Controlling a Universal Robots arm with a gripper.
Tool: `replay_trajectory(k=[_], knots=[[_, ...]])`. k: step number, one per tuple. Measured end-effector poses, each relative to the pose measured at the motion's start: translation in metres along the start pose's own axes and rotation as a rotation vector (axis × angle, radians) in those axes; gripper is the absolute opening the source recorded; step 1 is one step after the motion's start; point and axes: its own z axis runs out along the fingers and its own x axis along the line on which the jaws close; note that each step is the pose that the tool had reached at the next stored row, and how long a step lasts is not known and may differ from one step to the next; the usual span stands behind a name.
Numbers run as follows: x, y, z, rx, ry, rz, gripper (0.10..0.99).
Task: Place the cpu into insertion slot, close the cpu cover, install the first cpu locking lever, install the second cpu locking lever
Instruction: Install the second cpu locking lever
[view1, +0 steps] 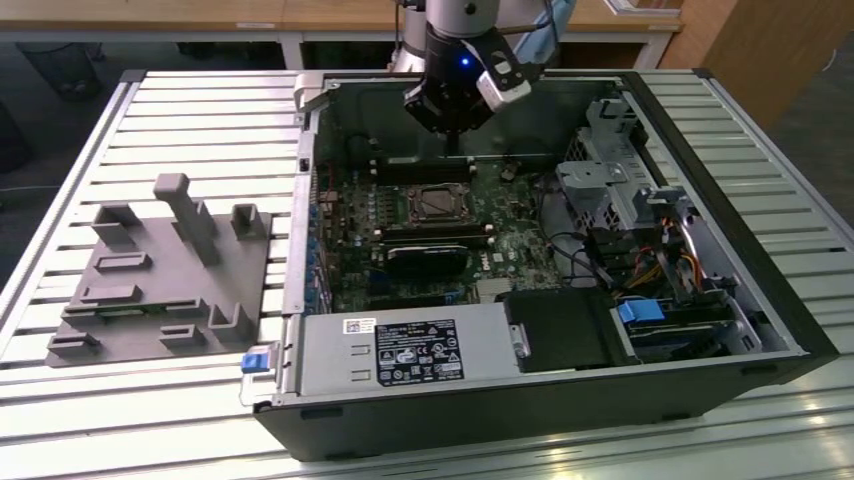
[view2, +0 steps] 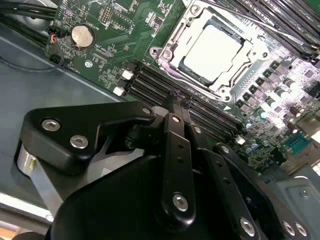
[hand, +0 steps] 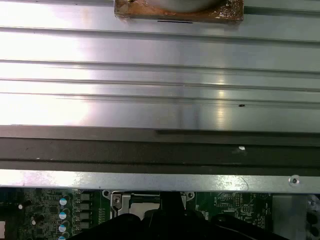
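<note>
The cpu, a silvery square chip, lies in the insertion slot on the green board inside the open computer case. The cpu cover, a metal frame with a square window, lies flat around the chip. My gripper hangs above the board just behind the slot in the exterior view, beside the long black memory slots. Its fingers are pressed together with nothing between them. In the first wrist view the slot peeks out under the case rim, next to the gripper.
A black heatsink block sits in front of the slot. Drive cages and cables fill the case on the exterior view's right. A power supply is at the front. A grey fixture stands on the slatted table.
</note>
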Motion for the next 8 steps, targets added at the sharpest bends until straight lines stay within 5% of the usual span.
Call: replay_trajectory(k=[8], knots=[[0.0001, 0.0000, 0.0014, 0.000, 0.0000, 0.000, 0.106]])
